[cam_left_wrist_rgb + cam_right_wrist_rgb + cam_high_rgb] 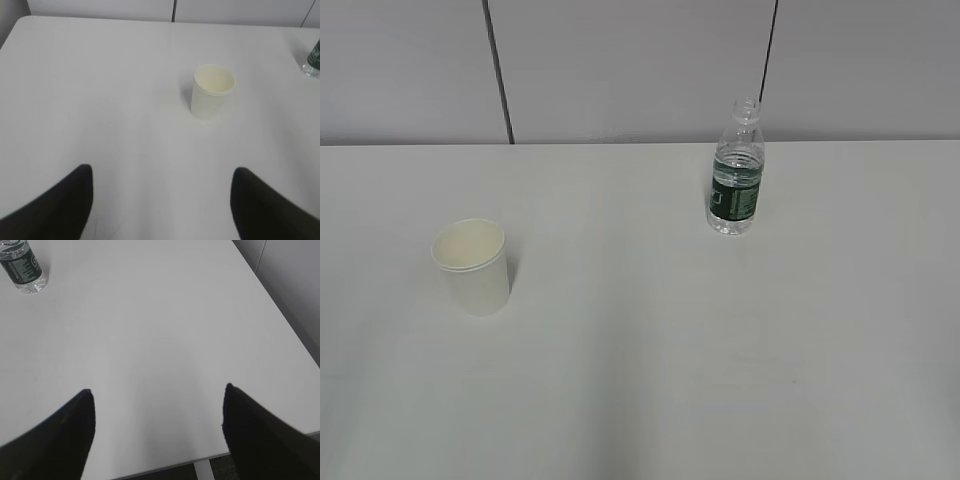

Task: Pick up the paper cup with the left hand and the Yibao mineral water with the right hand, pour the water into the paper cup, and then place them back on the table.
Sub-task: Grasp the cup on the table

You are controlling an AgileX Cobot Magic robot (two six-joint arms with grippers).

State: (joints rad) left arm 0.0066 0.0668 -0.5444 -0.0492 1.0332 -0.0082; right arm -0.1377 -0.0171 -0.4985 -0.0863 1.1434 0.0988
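The white paper cup stands upright on the left of the white table. It also shows in the left wrist view, well ahead of my left gripper, which is open and empty. The Yibao mineral water bottle, uncapped, with a dark green label and some water in it, stands upright at the back right. Its lower part shows in the right wrist view, far ahead and to the left of my right gripper, which is open and empty. Neither gripper shows in the exterior view.
A grey panelled wall runs behind the table. The table's near edge and right edge show in the right wrist view, with a table leg and dark floor below. The bottle's base shows at the right edge of the left wrist view.
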